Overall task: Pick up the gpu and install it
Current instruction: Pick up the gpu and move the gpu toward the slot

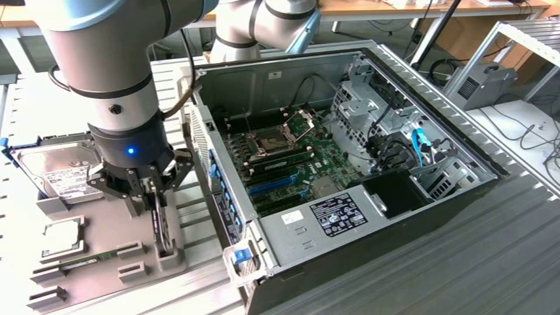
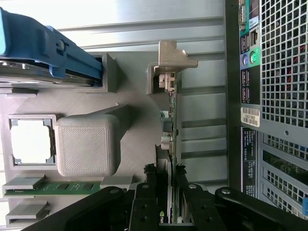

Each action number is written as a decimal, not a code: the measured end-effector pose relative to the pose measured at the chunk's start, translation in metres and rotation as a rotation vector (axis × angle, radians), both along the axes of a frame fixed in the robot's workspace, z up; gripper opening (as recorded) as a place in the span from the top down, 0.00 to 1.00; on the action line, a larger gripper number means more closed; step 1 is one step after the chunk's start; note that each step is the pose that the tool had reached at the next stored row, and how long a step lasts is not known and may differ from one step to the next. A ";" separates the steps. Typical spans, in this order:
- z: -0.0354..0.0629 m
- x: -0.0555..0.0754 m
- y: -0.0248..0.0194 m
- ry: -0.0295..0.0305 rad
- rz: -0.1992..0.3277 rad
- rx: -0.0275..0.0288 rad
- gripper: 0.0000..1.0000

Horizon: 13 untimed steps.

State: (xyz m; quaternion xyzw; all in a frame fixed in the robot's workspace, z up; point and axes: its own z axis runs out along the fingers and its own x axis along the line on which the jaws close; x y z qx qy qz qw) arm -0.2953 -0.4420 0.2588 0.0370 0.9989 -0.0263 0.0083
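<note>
Lying open just beside the grey parts tray (image 1: 105,230), on the exterior view's right of it: a black computer case (image 1: 376,243), motherboard exposed. Standing upright above the tray's case-side edge: the silver arm (image 1: 105,72). Resting in a cradle at the tray's end farthest from the exterior camera: a silver hard drive (image 1: 57,174) with a white label. Lowered onto the tray's case-side edge: the gripper (image 2: 166,202), jaws drawn in on the card's upper edge, black fingers (image 2: 144,202) pressed to either face, pinching it. Standing on edge in a slot along that same side of the tray: the gpu (image 2: 172,120), green board upright, seated in its slot. Set in a square recess near the tray's middle: a processor chip (image 1: 60,237). Lying in a groove toward the tray's end nearest the exterior camera: a narrow green memory stick (image 1: 88,257). Butting against a raised post of the tray at the card's far end: the silver end bracket (image 2: 173,55).
</note>
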 end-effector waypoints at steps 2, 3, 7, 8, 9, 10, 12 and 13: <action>0.0005 0.000 0.0000 -0.0001 0.000 0.0000 0.74; 0.0008 0.000 0.0000 0.0000 0.000 0.0000 0.74; 0.0021 0.000 0.0000 0.0000 0.000 0.0000 0.74; 0.0024 0.000 0.0000 0.0000 0.000 0.0000 0.74; 0.0027 0.000 0.0000 0.0000 0.000 0.0000 0.74; 0.0030 0.000 0.0000 -0.0001 0.000 0.0000 0.74; 0.0036 0.000 0.0000 0.0000 0.000 0.0000 0.74; 0.0039 0.000 0.0000 0.0000 0.000 0.0000 0.74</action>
